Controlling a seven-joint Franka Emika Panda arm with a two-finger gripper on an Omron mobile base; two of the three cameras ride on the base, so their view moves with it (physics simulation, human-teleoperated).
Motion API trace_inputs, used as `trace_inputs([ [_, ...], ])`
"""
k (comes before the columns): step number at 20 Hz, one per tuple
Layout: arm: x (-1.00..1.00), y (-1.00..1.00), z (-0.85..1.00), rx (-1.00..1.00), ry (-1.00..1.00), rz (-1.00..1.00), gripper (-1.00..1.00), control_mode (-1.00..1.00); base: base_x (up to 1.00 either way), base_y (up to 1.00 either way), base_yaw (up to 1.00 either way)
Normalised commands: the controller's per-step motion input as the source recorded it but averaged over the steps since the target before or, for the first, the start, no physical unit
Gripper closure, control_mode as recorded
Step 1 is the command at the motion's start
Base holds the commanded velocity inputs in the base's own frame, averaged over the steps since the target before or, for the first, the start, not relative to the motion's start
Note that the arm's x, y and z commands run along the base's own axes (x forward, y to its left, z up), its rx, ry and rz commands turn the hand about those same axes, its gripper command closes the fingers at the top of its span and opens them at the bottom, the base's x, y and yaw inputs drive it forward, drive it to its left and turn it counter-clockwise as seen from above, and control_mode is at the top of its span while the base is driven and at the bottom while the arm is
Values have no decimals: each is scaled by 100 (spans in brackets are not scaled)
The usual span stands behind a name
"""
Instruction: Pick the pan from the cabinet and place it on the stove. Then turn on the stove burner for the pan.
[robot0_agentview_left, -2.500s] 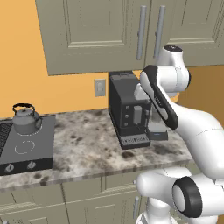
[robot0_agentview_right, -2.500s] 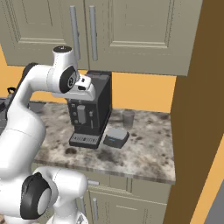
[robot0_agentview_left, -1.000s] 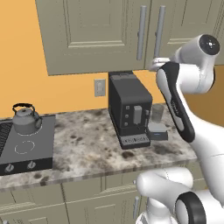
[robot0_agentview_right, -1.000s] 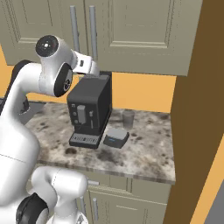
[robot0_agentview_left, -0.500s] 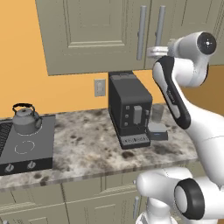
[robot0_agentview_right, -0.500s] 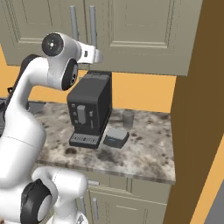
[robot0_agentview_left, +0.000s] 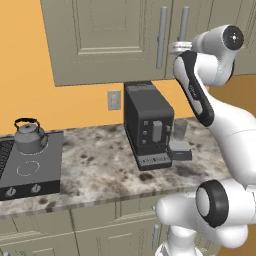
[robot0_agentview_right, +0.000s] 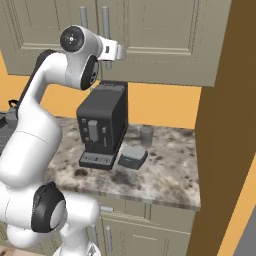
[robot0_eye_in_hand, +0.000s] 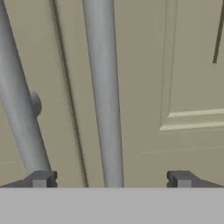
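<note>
Shows two grey vertical bar handles (robot0_eye_in_hand: 104, 96) on the closed panelled cabinet (robot0_eye_in_hand: 183, 65) doors, one handle standing between the spread dark fingertips (robot0_eye_in_hand: 41, 178) of the gripper (robot0_eye_in_hand: 110, 179), apart from both.

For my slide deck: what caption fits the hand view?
Open gripper lined up on a vertical bar handle of the closed cabinet, jaws either side.

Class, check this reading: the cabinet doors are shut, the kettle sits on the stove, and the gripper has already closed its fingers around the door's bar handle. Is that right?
Not quite. The gripper is open, not closed: in the hand view its fingertips stand wide apart with the bar handle between them, untouched. The rest holds: the cabinet doors are shut, and the kettle sits on the stove.
</note>
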Motion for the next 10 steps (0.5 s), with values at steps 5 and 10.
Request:
trace_inputs([
  [5, 51, 1, -1, 0, 2, -3, -100, -100, 0, 0, 0],
  [10, 36, 0, -4, 0, 0, 1, -100, -100, 0, 0, 0],
])
